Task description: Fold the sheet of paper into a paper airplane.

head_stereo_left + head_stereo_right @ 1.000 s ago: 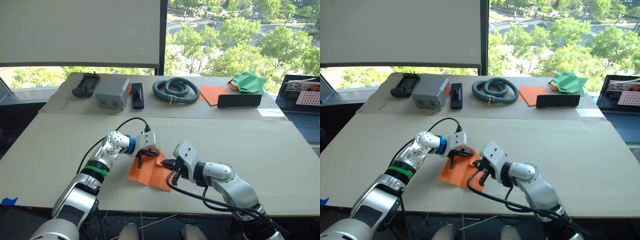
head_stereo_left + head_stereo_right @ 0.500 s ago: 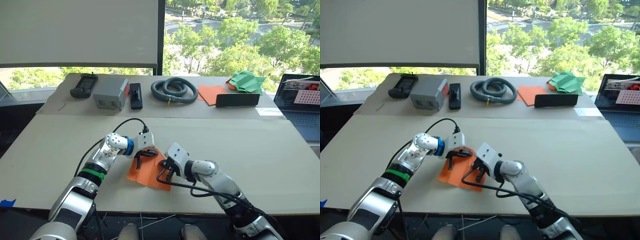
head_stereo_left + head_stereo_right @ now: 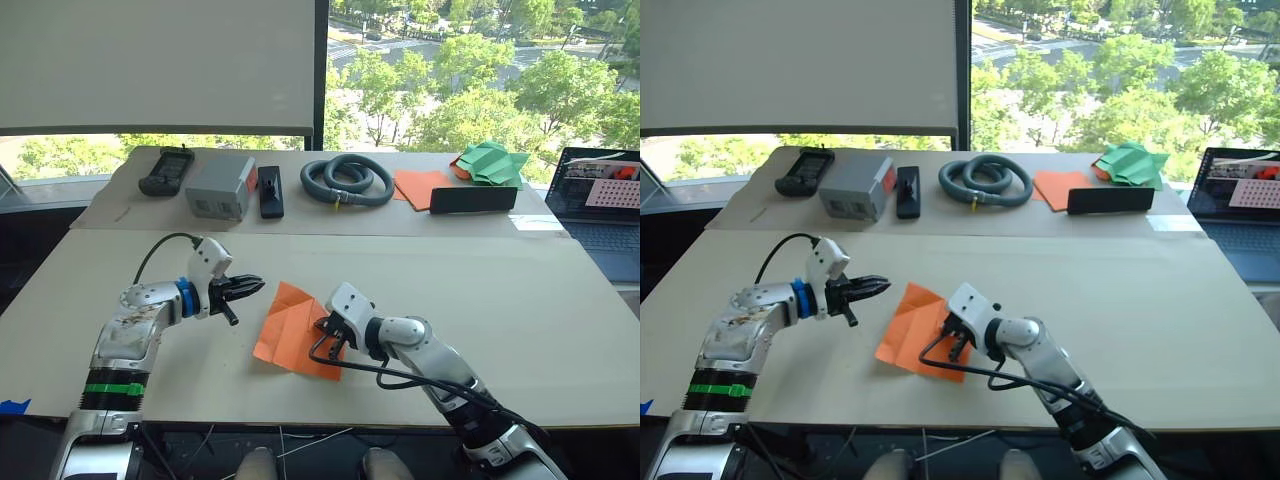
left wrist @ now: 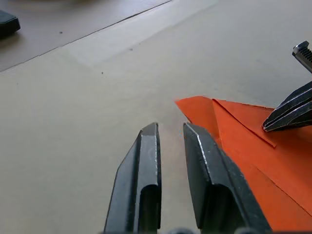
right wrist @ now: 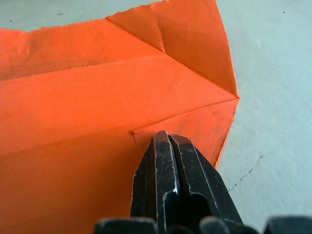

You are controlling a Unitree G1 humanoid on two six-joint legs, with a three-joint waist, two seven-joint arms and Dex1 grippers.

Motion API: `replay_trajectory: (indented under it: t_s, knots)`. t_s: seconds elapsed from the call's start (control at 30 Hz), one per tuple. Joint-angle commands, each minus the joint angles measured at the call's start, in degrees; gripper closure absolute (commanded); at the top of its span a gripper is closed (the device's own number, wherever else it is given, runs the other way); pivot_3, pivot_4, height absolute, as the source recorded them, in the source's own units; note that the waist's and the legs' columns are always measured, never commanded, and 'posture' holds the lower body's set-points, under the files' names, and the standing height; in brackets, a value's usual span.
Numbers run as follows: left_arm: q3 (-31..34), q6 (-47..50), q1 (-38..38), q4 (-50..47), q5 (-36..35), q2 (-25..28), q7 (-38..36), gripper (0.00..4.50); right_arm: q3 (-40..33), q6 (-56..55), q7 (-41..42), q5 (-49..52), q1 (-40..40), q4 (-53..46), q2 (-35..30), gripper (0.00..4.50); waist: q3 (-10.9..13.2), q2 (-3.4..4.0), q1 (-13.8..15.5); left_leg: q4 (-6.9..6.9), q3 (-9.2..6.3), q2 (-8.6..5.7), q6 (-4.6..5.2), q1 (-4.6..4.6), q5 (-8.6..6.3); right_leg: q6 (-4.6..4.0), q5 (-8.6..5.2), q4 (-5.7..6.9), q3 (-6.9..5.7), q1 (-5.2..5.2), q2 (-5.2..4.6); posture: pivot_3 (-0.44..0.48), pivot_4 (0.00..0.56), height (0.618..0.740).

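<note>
Left claw (image 3: pixel 243 288) withdrawn leftward, slightly parted, empty, right claw (image 3: pixel 330 336) closed, tips pressing sheet of paper (image 3: pixel 290 328)

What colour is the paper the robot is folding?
Bright orange. The sheet of paper shows best in the right wrist view.

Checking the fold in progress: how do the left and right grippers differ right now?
The left gripper hangs off the orange sheet, beside its left edge; the right gripper sits over the sheet's right part. The left one's fingers stand slightly apart and hold nothing; the right one's are closed together, tips on the paper. Both have two black fingers.
</note>
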Motion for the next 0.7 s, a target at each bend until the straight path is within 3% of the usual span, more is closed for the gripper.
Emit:
replay_trajectory:
  t_s: [0.03, 0.13, 0.47, 0.7]
  knots:
    - [2.8, 5.74, 0.52, -3.54, -6.38, -2.95, 2.82, 2.33, 1.57, 1.63, -0.18, -1.58, 0.15, 2.86, 0.05, 4.5, 0.01, -0.03, 0.08, 0.0, 0.0, 0.0, 0.0, -0.01, 0.0, 0.0, 0.0, 0.0, 0.0, 0.0, 0.0, 0.0, 0.15, 0.714]
    - [2.29, 7.38, 0.23, -3.67, -8.03, -5.05, 4.59, 1.32, 1.7, 1.44, -0.02, -1.9, -0.16, 3.2, 0.12, 4.5, 0.01, -0.11, 0.3, 0.01, 0.0, -0.01, 0.0, -0.04, 0.0, 0.0, 0.0, -0.02, -0.02, -0.02, -0.01, 0.0, 0.15, 0.714]
    - [-1.87, 8.08, -2.23, -0.08, -8.86, -8.86, 7.27, 1.32, 1.65, 1.95, -0.25, -2.41, -0.26, 2.78, 0.83, 4.5, 0.0, -0.09, 0.09, 0.0, 0.0, -0.02, 0.0, -0.04, 0.0, -0.01, 0.01, -0.04, 0.0, -0.05, 0.02, 0.0, 0.15, 0.714]
    - [-4.74, 4.89, -3.08, 1.02, -6.62, -7.6, 6.83, 3.55, 1.53, 2.4, -0.75, -2.27, 0.12, 2.22, 0.98, 4.5, 0.0, -0.1, 0.15, 0.0, 0.0, -0.02, 0.0, -0.06, 0.0, -0.02, 0.01, -0.06, 0.0, -0.07, 0.01, 0.0, 0.15, 0.714]
